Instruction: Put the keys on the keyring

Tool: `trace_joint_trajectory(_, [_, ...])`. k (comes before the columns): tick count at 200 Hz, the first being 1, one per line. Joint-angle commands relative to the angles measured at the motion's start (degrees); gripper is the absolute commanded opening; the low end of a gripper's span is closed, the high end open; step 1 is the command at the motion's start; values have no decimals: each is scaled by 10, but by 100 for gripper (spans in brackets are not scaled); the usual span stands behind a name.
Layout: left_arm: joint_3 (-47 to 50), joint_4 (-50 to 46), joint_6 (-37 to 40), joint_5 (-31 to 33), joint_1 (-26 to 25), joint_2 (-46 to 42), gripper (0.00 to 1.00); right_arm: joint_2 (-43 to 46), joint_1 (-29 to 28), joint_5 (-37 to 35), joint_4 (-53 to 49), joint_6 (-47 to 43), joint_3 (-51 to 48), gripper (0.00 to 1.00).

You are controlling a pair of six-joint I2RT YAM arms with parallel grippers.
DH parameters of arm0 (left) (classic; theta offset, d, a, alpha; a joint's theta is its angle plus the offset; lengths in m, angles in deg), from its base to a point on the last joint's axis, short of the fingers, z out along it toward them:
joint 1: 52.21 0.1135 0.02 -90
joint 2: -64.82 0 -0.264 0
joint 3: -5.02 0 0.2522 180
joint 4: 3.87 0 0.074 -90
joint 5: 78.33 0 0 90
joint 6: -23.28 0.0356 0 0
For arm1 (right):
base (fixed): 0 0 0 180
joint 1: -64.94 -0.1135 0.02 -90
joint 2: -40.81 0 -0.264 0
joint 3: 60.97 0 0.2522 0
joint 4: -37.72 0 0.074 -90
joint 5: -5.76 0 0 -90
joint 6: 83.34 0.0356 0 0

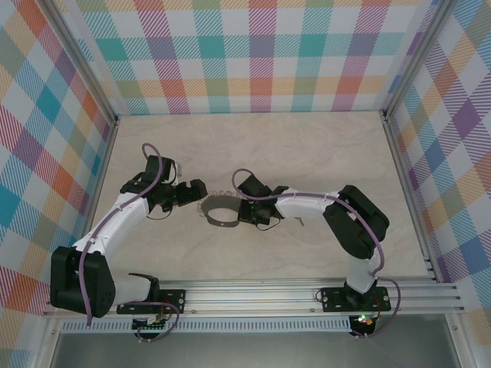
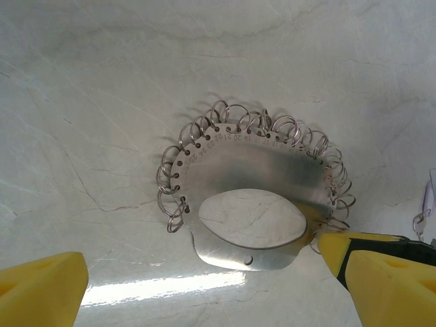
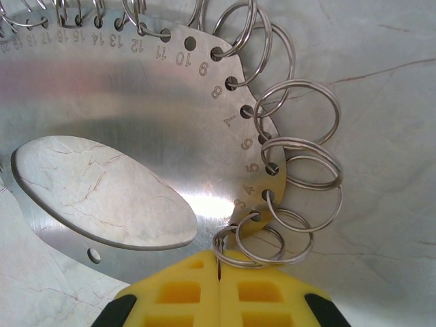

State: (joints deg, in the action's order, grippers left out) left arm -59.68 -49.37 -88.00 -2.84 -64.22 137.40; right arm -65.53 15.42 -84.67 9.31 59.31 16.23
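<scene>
Mid-worktop (image 1: 291,146), the keyring (image 2: 259,163) lies flat, long axis running left to right, its right end clenched in the right fingers (image 3: 184,293), while the left fingers (image 2: 41,286) hang released just off its left side and the tiny key (image 2: 427,197) lies past the right fingers.

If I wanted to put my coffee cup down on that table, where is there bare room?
The widest bare stretch is the far half of the table, up to the back wall. A smaller one lies in front of the keyring, toward the rail. The middle is crowded: left gripper, right gripper and key cluster there.
</scene>
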Motion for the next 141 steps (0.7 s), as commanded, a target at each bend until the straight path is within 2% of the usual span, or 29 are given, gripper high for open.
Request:
trace_joint_trajectory(1, [-17,-5,-11,17,-8,2,98,-6,3,7,-17,-16,13,0])
trace_joint_trajectory(59, [-76,-55,-45,93,-12,-8,99,36,10,18,-52,-73,36,0])
trace_joint_trajectory(81, [-97,-56,-62,66,-14,-8,97,63,22,38,-62,-102,51,0])
trace_joint_trajectory(107, [-119,-28,-71,1,-22,4,93,97,47,76,-68,-138,66,0])
trace_joint_trajectory(141, [-169,-41,-81,-17,-56,22,90,140,93,144,-73,-183,77,0])
